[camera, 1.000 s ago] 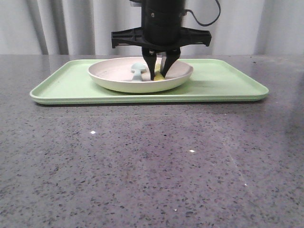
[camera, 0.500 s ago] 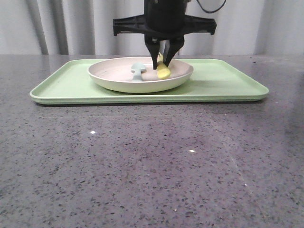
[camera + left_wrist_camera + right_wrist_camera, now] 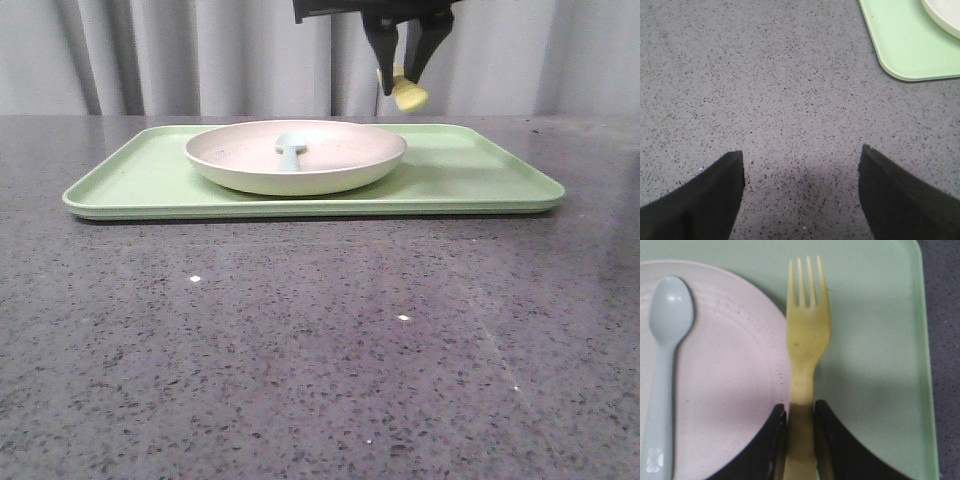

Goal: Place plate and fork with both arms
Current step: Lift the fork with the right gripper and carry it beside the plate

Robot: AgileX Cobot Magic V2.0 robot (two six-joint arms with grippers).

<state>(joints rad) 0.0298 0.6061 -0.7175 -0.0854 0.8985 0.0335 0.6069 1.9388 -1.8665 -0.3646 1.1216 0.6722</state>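
Tabletop: grey speckled stone surface, bare in the foreground; the left gripper hovers over it with its two fingers spread wide apart, holding nothing, a tray corner beyond it.
Tray: flat light-green rectangle lying farther back on the tabletop, carrying the plate.
Plate: cream-pink shallow dish resting on the tray left of its centre, with a pale blue spoon lying inside.
Right gripper: raised clear above the right edge of the plate, fingers closed tight on the handle of the fork, tines pointing away from the wrist.
Fork: in the air, touching neither plate nor tray; from the wrist it hangs over the line where the plate rim meets the tray.
Risk: the grip sits about mid-fork on a thick, smooth handle, so the fork could pivot or slip during transfer; released here, it would likely strike the plate rim and skid off.
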